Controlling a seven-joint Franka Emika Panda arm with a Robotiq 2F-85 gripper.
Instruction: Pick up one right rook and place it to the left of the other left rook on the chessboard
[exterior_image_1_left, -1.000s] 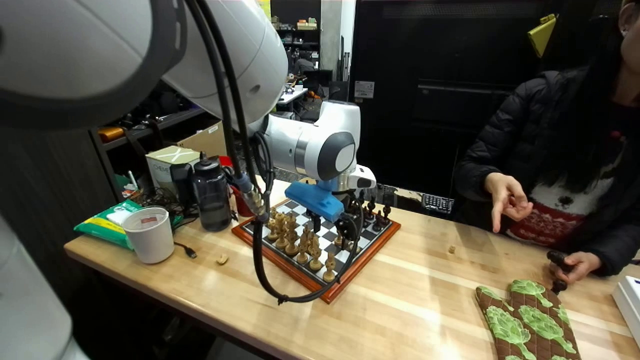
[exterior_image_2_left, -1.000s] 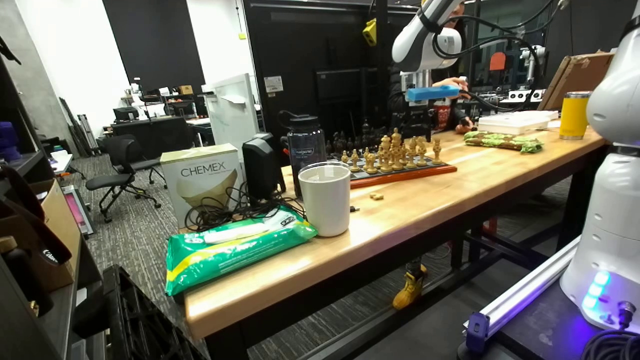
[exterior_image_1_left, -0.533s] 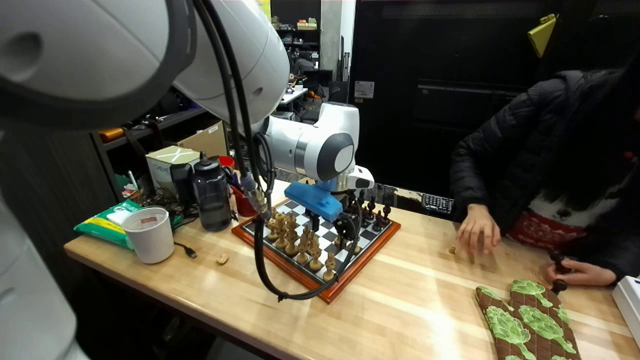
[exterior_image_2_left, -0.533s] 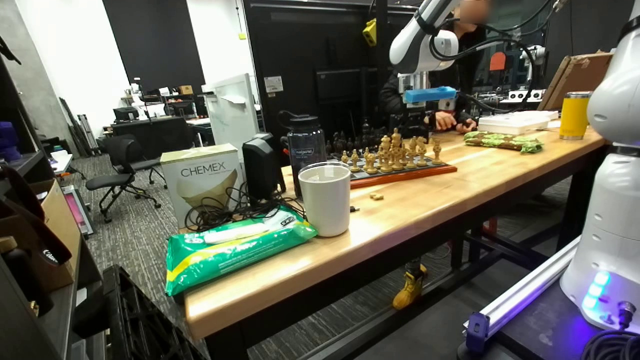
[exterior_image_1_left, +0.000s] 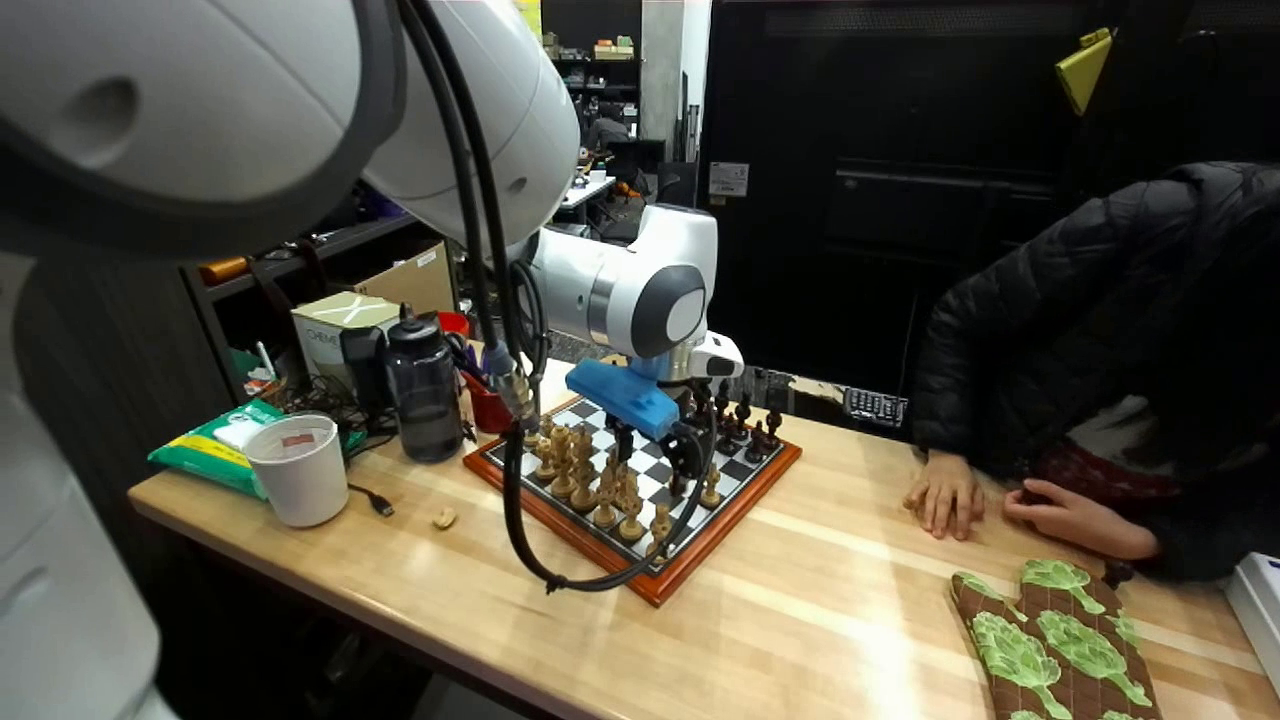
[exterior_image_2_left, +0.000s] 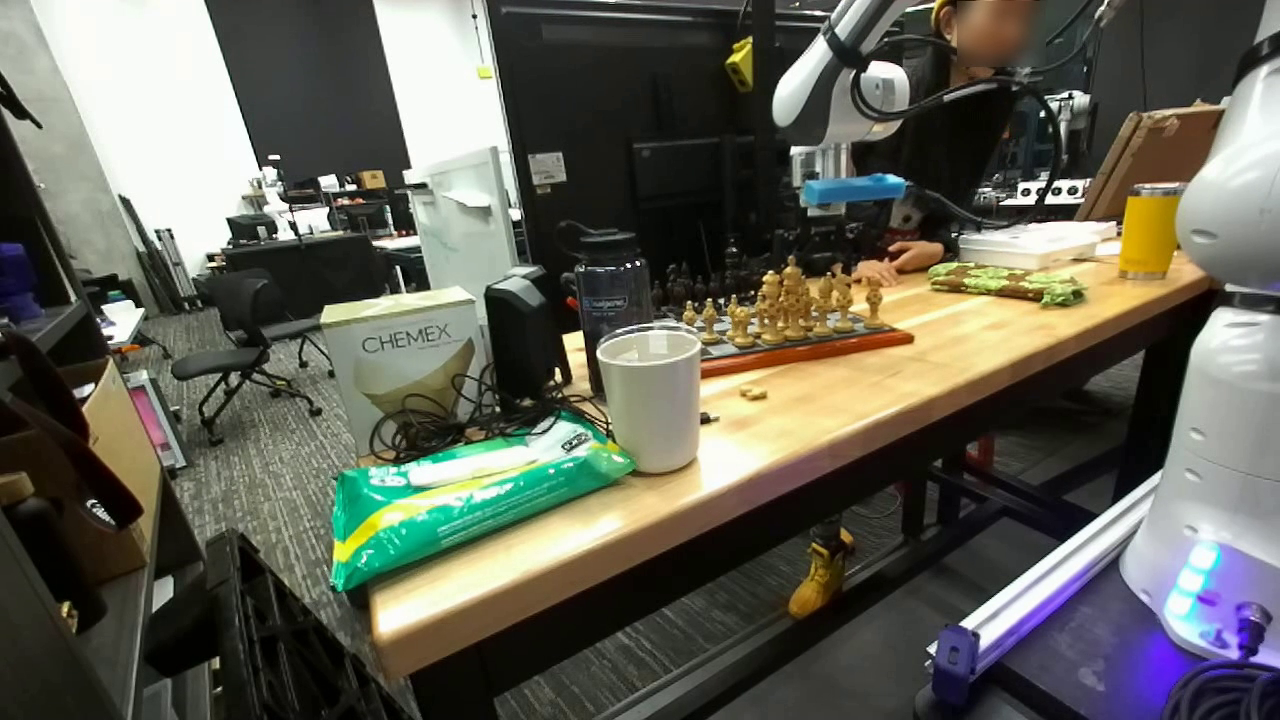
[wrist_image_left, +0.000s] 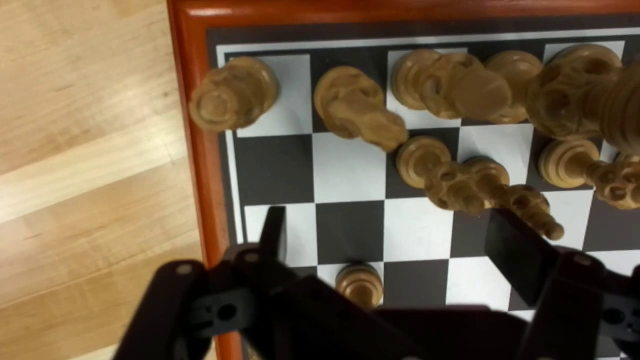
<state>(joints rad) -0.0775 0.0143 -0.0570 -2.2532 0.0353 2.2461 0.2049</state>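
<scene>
In an exterior view I have the gripper hanging above the chessboard, fingers pointing down. The corner rook stands upright on the chessboard's near corner, crown up, long axis vertical, with a black cable looping in front of its foot. A person leans over the table, well right of the chessboard.

In an exterior view the corner rook ends the row of light pieces, just inside the chessboard's border; my fingers are lost against the dark background there.

On the wrist view I can read the jaws: spread wide, gripping nothing. The corner rook's foot sits on the chessboard's light corner square, outside the jaws; from above, its crown shows toward the border. A long-headed light piece stands on the next square along.
</scene>
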